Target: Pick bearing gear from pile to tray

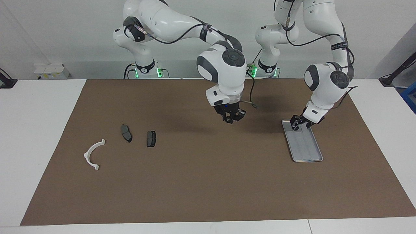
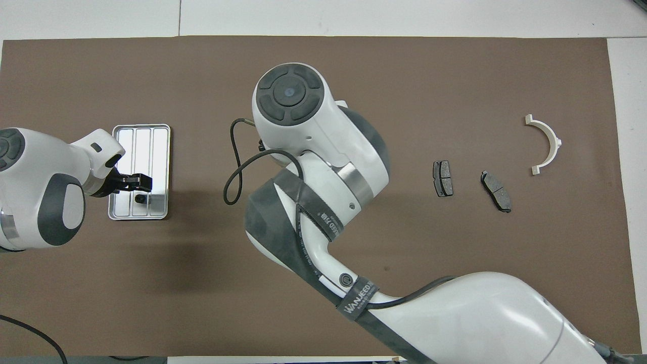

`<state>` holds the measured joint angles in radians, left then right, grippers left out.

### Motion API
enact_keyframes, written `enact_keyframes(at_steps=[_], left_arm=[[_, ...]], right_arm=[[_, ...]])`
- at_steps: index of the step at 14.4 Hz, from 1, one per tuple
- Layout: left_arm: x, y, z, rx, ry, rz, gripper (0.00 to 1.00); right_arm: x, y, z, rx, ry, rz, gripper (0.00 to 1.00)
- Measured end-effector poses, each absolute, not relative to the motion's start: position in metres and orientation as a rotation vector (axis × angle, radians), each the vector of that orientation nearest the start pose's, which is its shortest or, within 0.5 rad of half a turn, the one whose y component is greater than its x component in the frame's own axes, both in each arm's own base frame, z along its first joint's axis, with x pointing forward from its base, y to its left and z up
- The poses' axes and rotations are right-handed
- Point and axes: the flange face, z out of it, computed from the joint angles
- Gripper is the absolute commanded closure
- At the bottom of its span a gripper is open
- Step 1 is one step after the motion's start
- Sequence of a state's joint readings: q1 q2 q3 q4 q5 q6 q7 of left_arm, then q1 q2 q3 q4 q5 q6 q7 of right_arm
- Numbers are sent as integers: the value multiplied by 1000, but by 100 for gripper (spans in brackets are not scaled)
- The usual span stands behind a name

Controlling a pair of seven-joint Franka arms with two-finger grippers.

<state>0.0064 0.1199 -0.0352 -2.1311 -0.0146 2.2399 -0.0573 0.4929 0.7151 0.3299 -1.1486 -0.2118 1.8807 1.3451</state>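
The pile lies toward the right arm's end of the brown mat: a white semicircular bracket (image 1: 87,152) (image 2: 555,137) and two dark grey brake pads (image 1: 126,133) (image 1: 151,138) (image 2: 443,178) (image 2: 496,184). The silver tray (image 1: 307,152) (image 2: 151,141) lies toward the left arm's end. My left gripper (image 1: 295,126) (image 2: 144,183) hangs open, low over the tray's end nearer the robots. A tiny black round piece (image 2: 142,198) lies on the tray just beside it. My right gripper (image 1: 232,119) is raised over the middle of the mat. In the overhead view its own arm hides it.
The brown mat (image 1: 208,188) covers most of the white table. A black cable (image 2: 232,172) loops off the right arm's wrist. Bare mat lies between the pads and the tray.
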Motion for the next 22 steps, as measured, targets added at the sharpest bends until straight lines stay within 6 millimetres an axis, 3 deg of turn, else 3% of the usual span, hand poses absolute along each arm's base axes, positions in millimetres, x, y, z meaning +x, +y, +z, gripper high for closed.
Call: enact_keyframes(at_steps=[2, 3, 7, 11, 12, 13, 18, 20, 22], left_arm=[[562, -35, 356, -3160, -125, -1, 0], [565, -46, 359, -3160, -158, -10, 0], [568, -74, 361, -3162, -173, -20, 0], [568, -76, 362, -3162, -183, -22, 0], [568, -78, 362, -3163, -209, -23, 0], [568, -83, 362, -3163, -245, -25, 0], [565, -117, 365, -3162, -359, -64, 0], [566, -123, 366, -3164, -396, -88, 0], [563, -152, 367, -3173, -467, -134, 0]], right_arm=[[575, 498, 351, -2963, 846, -37, 100], [581, 496, 339, -2956, 856, -38, 100], [589, 486, 320, -2949, 864, -67, 100], [585, 483, 295, -2967, 838, -89, 100], [584, 482, 294, -2969, 838, -88, 68], [584, 482, 293, -2970, 838, -87, 1], [591, 470, 296, -2983, 869, -88, 0], [615, 444, 310, -2961, 906, -115, 0], [638, 408, 331, -2978, 865, -130, 0]])
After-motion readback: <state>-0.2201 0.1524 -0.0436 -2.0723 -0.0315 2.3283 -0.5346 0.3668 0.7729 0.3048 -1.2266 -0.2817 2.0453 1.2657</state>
